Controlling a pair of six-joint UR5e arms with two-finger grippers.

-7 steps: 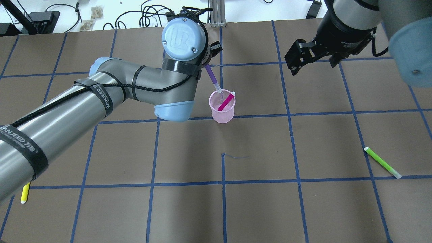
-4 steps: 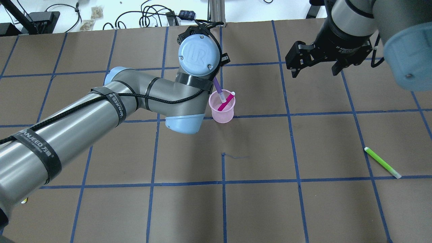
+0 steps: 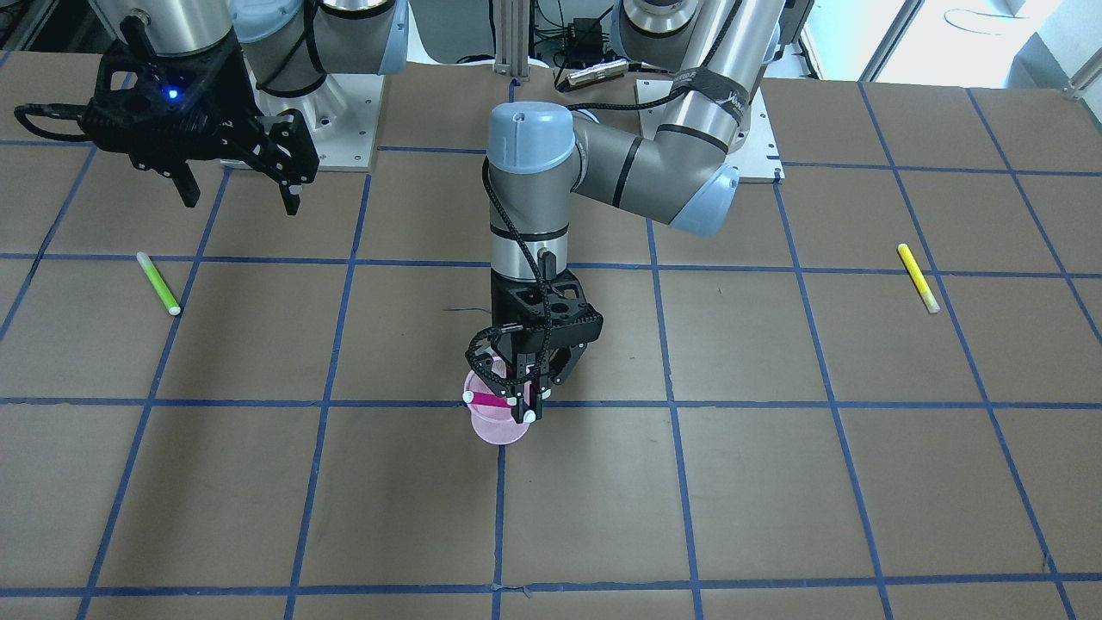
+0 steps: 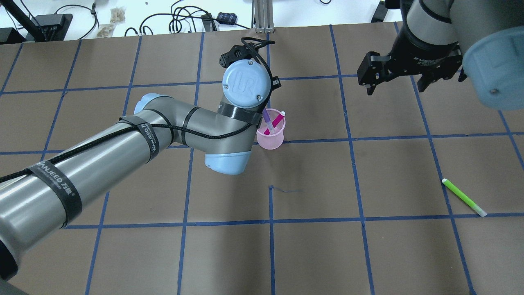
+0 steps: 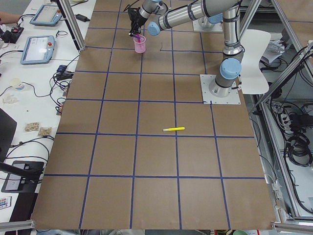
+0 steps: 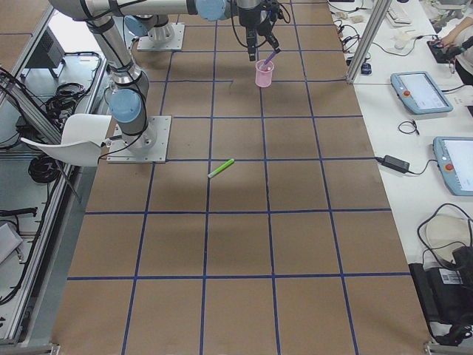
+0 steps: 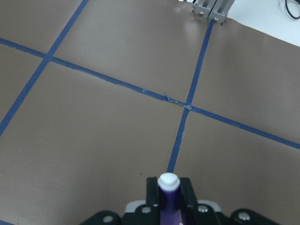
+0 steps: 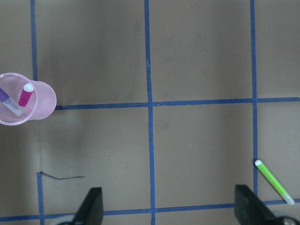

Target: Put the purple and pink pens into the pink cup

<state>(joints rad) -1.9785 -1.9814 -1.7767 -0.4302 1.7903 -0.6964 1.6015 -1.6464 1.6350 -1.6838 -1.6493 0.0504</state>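
The translucent pink cup (image 4: 271, 137) stands upright near the table's middle. The pink pen (image 4: 276, 122) leans inside it, white cap up. My left gripper (image 3: 526, 406) is directly over the cup and shut on the purple pen (image 4: 266, 116), whose lower end is inside the cup. The left wrist view shows the purple pen (image 7: 168, 197) clamped between the fingers (image 7: 152, 186). My right gripper (image 4: 396, 85) is open and empty, raised well off to the cup's right. Its wrist view shows the cup (image 8: 40, 101) with both pens in it.
A green pen (image 4: 464, 197) lies on the table's right part and shows in the right wrist view (image 8: 274, 182). A yellow pen (image 3: 918, 277) lies on the robot's left side. Blue tape lines grid the brown table (image 4: 311, 246). Cables lie beyond the far edge.
My left arm has lowered a little over the cup. The purple pen has become more upright and gone deeper into the cup. My right gripper has drifted a little to the right.
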